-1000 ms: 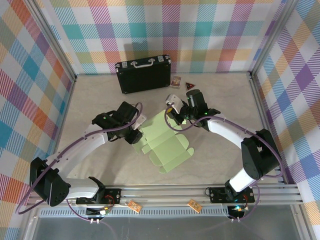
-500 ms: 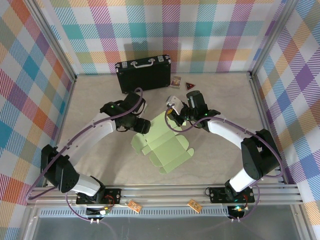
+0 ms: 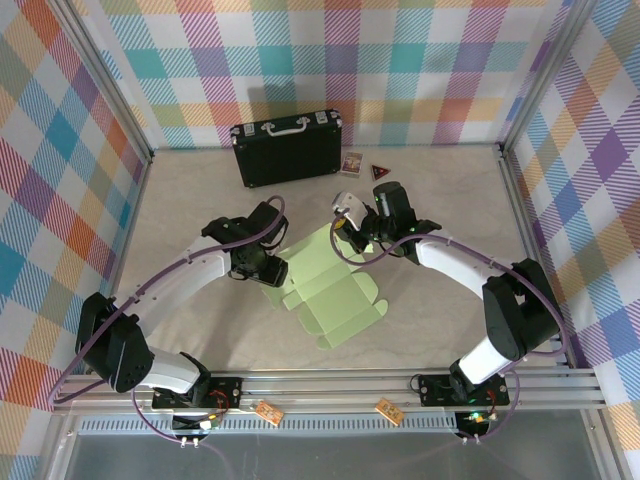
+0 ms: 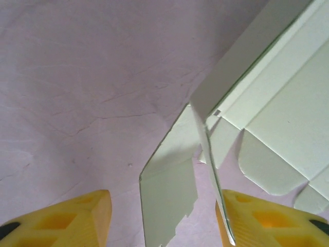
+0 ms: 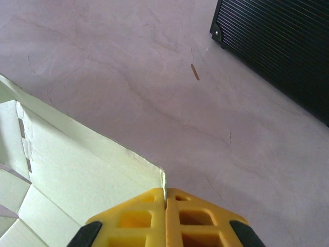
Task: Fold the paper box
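The paper box (image 3: 330,290) is a pale green creased cut-out lying mostly flat in the middle of the table. My right gripper (image 3: 352,229) is shut on its far corner, and the right wrist view shows the card edge (image 5: 163,177) pinched between the yellow fingers (image 5: 139,216). My left gripper (image 3: 275,272) stands open at the cut-out's left end. In the left wrist view a raised flap (image 4: 172,198) rises between the two yellow fingers (image 4: 267,218), and a thin card edge leans against the right one.
A black hard case (image 3: 288,148) with a metal handle lies at the back of the table, its corner (image 5: 277,46) close ahead of my right gripper. Two small cards (image 3: 351,163) lie to its right. Checked walls enclose the table.
My left arm has kept its gripper over the cut-out's left flap. The right gripper has kept its hold on the far corner.
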`<state>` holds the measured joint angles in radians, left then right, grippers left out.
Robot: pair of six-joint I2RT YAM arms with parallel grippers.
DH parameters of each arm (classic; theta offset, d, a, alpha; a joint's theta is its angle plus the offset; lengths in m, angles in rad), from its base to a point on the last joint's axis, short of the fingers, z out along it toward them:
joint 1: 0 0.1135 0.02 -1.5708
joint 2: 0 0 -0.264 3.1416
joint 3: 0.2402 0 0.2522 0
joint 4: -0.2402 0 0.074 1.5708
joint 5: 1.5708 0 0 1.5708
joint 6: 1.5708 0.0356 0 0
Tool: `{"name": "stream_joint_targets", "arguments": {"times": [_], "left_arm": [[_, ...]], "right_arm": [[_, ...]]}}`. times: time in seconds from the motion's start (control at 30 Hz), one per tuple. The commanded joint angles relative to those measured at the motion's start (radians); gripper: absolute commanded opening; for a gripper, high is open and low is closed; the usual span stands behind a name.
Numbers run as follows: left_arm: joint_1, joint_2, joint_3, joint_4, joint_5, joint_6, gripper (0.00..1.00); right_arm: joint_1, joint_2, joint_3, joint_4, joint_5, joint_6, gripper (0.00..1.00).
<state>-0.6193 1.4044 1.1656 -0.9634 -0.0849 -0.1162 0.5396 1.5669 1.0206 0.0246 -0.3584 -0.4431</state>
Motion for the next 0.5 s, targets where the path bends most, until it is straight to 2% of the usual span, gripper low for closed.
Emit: {"name": "stream_joint_targets", "arguments": {"times": [0.0,0.13,0.33,0.37,0.47], "left_arm": [[-0.005,-0.011,-0.003,-0.021,-0.069,0.067,0.51],[-0.005,-0.034,0.013,-0.03,-0.055,0.154,0.47],[-0.005,-0.109,-0.014,-0.015,0.009,0.345,0.07],[-0.005,-0.125,-0.023,-0.006,0.015,0.364,0.03],[-0.006,-0.166,-0.057,0.024,0.042,0.416,0.02]], "right_arm": [[-0.003,-0.019,-0.014,0.004,-0.045,-0.041,0.0],[-0.003,-0.026,-0.031,0.002,-0.102,-0.085,0.01],[-0.003,0.007,0.011,-0.08,-0.152,-0.172,0.02],[-0.003,0.011,0.02,-0.099,-0.162,-0.192,0.02],[-0.003,0.015,0.033,-0.132,-0.193,-0.242,0.02]]}}
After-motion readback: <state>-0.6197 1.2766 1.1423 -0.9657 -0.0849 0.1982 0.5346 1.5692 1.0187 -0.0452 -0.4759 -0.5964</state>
